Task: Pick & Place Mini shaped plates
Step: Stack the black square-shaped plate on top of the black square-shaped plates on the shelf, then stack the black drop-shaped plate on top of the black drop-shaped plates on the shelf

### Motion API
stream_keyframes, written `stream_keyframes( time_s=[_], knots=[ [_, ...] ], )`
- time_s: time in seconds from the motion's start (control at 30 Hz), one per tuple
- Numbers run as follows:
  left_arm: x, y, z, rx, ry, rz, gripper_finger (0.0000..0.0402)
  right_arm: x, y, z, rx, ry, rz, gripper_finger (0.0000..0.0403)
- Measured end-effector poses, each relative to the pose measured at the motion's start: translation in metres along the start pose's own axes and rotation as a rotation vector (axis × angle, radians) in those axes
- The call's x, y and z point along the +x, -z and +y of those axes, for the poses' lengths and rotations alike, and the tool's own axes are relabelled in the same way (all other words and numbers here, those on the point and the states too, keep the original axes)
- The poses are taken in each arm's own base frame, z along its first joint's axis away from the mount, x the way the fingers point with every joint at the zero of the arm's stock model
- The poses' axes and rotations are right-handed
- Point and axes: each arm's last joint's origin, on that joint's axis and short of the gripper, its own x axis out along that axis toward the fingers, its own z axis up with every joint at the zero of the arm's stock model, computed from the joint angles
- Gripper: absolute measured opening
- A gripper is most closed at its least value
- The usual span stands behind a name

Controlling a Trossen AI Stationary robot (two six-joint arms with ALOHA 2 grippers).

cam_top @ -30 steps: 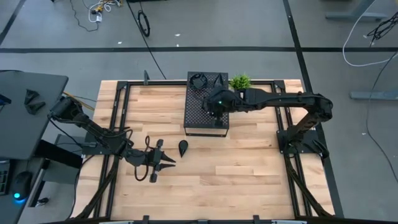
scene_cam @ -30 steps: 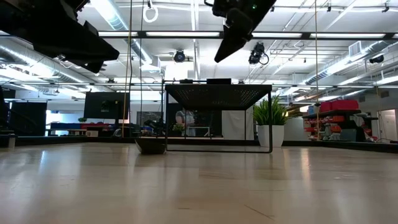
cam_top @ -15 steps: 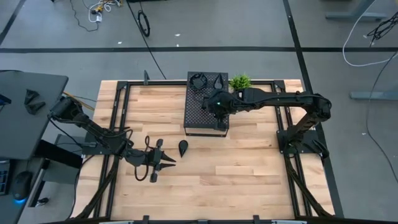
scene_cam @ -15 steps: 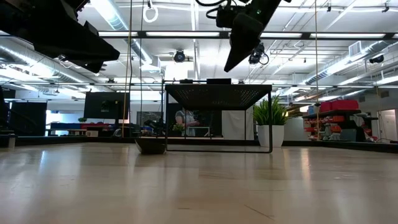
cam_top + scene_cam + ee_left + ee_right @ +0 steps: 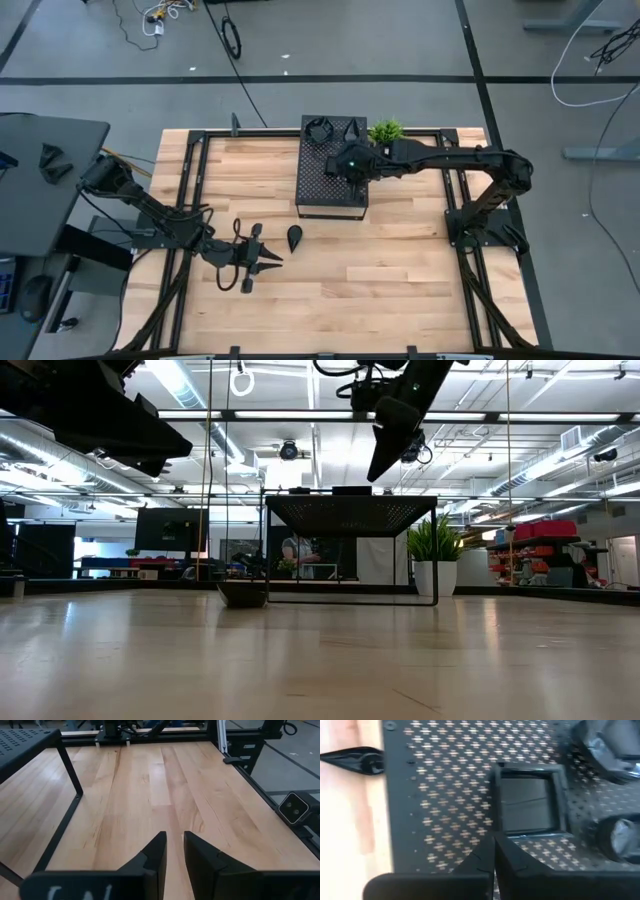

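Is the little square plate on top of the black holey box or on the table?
On top. The right wrist view shows the square plate lying flat on the perforated box, ahead of the right end effector, whose fingers are shut.

Grey floor [image 5: 330, 40] with dark tape lines surrounds the tabletop [image 5: 400, 260]; ceiling strip lights [image 5: 300, 415] overhead.
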Motion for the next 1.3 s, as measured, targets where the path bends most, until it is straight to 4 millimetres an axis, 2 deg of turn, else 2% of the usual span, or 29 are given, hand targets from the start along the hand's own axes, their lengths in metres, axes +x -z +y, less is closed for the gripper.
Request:
stream_keyframes(
  time_s=[0.17, 0.33, 0.47, 0.67, 0.87, 1.03, 1.17, 1.3],
  knots=[
    [0.000, 0.000, 0.000, -0.001, 0.000, 0.000, 0.0069, 0.000, 0.000, -0.004, 0.033, 0.072, -0.001, 0.0008],
    [0.000, 0.000, 0.000, -0.008, 0.000, 0.000, 0.0069, -0.001, -0.005, 0.006, -0.003, -0.073, -0.053, 0.0005],
    [0.000, 0.000, 0.000, -0.009, 0.000, 0.000, 0.0069, 0.009, -0.003, 0.007, 0.009, -0.097, -0.010, 0.0004],
    [0.000, 0.000, 0.000, -0.009, 0.000, 0.001, 0.0069, 0.024, -0.002, 0.004, 0.008, -0.054, 0.033, 0.0004],
    [0.000, 0.000, 0.000, -0.009, 0.000, 0.002, 0.0069, 0.024, -0.001, 0.000, 0.011, 0.042, 0.050, 0.0004],
    [0.000, 0.000, 0.000, -0.009, 0.000, 0.002, 0.0069, 0.024, -0.001, 0.001, 0.011, 0.047, 0.055, 0.0006],
    [0.000, 0.000, 0.000, -0.010, 0.000, 0.002, 0.0069, 0.015, -0.005, 0.014, 0.008, -0.014, 0.001, 0.0006],
    [0.000, 0.001, 0.000, -0.008, -0.001, 0.005, 0.0069, 0.004, -0.012, 0.045, -0.022, -0.080, -0.093, 0.0003]
  ],
)
